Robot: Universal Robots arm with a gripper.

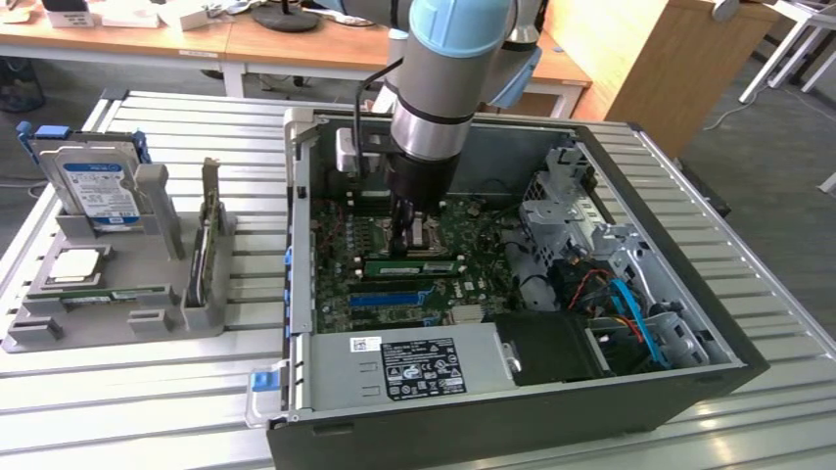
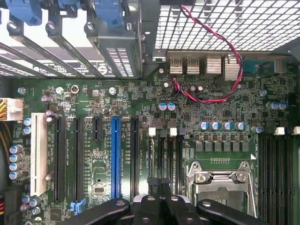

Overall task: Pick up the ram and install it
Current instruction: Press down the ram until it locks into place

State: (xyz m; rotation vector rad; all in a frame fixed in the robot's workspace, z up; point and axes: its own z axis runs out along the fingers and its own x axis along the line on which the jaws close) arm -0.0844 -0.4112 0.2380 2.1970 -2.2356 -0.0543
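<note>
Ram point(image 1: 413, 265) seemingly seated on motherboard point(image 1: 392, 284), case point(image 1: 523, 411) atop slatted table point(image 1: 131, 392).

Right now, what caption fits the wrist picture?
Shut gripper hovers over the green motherboard beside its slots.

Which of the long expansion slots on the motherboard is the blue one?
The long blue plastic slot, flanked by black slots; the only other coloured one is the white slot.
</note>
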